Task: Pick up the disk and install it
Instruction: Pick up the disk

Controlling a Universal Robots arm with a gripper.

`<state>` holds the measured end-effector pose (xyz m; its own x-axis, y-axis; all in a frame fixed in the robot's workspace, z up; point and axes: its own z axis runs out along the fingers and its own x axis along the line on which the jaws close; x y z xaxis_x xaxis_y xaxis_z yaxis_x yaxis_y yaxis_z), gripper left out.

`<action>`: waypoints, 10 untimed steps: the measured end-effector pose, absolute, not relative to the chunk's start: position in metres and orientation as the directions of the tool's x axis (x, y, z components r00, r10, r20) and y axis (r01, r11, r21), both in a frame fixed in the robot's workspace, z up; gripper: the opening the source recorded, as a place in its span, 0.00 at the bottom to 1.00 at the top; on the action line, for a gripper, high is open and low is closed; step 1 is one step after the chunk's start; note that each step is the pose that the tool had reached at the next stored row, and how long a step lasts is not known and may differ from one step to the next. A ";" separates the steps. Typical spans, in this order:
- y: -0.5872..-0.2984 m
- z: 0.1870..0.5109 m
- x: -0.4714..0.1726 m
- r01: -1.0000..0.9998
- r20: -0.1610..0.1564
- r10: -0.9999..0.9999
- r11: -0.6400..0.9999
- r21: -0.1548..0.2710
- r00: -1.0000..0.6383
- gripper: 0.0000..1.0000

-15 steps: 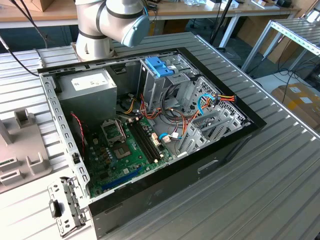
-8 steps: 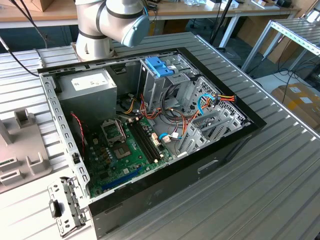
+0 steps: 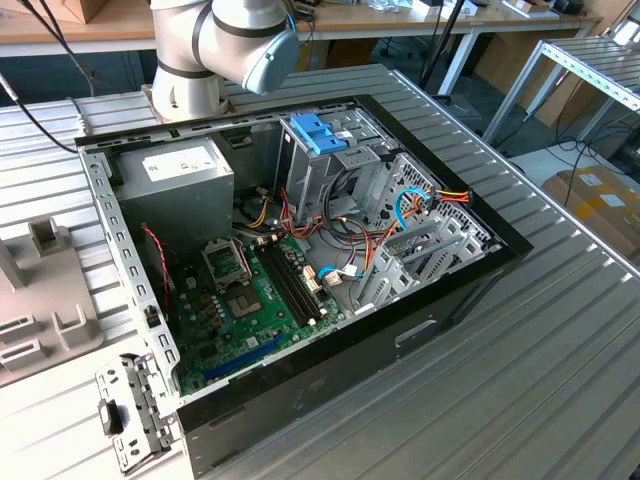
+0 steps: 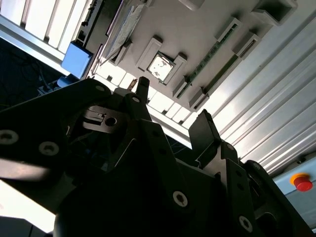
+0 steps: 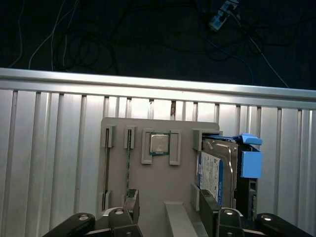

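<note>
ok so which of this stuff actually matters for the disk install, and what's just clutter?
Job:
- disk, standing in the grey tray
- open gripper, close to the disk
- open computer case

Lying about:
- chip in the tray
- metal bracket beside the case
- red button

Disk: grey metal, slightly shiny; side rails light-blue plastic. Holder tray: matt grey plastic. Table: ribbed bare metal, satin sheen. Gripper: matt black.
</note>
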<state>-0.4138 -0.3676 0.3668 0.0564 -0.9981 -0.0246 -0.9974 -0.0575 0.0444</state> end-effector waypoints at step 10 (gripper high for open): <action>-0.367 0.365 -0.414 -0.997 -0.025 -0.998 -0.057 0.044 0.056 0.60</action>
<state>-0.4138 -0.3669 0.3652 0.0564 -0.9981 -0.0246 -0.9974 -0.0575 0.0444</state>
